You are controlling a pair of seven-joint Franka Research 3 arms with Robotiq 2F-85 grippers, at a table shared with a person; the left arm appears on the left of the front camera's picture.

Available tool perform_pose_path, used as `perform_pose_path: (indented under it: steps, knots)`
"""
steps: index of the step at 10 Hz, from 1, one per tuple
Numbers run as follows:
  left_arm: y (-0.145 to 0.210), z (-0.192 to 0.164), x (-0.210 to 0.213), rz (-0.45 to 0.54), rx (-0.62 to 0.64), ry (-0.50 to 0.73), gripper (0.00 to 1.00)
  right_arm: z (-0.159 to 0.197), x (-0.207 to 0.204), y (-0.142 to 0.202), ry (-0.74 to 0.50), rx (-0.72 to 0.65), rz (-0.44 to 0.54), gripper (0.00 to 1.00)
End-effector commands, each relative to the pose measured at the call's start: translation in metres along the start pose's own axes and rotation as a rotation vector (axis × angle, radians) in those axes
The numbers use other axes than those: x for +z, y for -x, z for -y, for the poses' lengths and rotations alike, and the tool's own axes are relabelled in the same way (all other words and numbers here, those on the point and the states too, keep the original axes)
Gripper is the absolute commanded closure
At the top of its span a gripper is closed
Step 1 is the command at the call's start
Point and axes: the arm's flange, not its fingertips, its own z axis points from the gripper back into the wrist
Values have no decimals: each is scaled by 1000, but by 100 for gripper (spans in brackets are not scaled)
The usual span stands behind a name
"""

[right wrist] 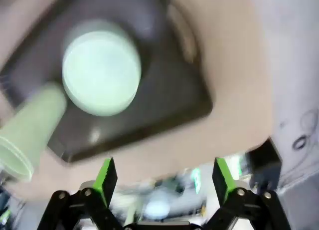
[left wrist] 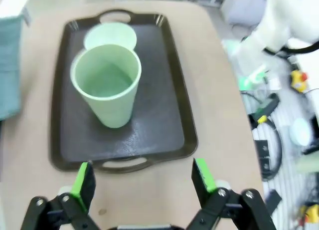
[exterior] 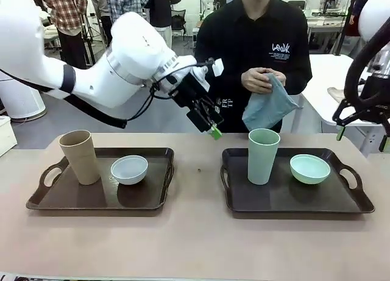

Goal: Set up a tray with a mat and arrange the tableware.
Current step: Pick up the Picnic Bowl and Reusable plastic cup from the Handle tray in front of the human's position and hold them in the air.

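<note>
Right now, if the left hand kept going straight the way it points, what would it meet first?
Most likely the bare floor of the dark tray, beside the pale green cup. The open left hand aims there with nothing between. Depth is unclear, so it could clip the cup instead.

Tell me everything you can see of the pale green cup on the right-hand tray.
The pale green cup is tall, tapered and handleless, wider at the rim than at the base, with a matte, plastic-looking surface. It stands upright, mouth up, and looks empty in the left wrist view. It sits on the left half of the dark brown tray, beside the pale green bowl, with a small gap between them. Only the tray touches it.
</note>
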Motion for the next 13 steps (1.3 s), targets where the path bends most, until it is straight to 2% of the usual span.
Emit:
perform_pose_path:
  steps: [1, 2, 3, 5, 6, 7, 8, 10, 13]
  knots:
    - [1, -21, -16, 89, 47, 63, 0, -13, -19, -16, 110, 19, 252, 0]
    - [-3, -18, -16, 74, 190, 37, 0, -17, -26, -13, -40, 176, 146, 0]
    - [8, -10, -16, 23, 32, 33, 0, -10, -4, -14, 70, 48, 128, 0]
    - [8, -10, -16, 23, 32, 33, 0, -10, -4, -14, 70, 48, 128, 0]
    - [9, -17, -26, 35, 83, 47, 0, -10, -4, -14, 70, 48, 128, 0]
    - [13, -22, -42, 54, 40, 64, 0, -9, -10, -18, 69, 79, 148, 0]
    - [16, -28, -52, 46, 16, 8, 0, -14, -18, -24, 5, 192, 179, 0]
    - [21, -34, -58, 77, 24, -94, 0, -17, -23, -27, -4, 261, 250, 0]
    - [28, -39, -75, 85, 13, -168, 0, -17, -43, -35, -56, 404, 281, 0]
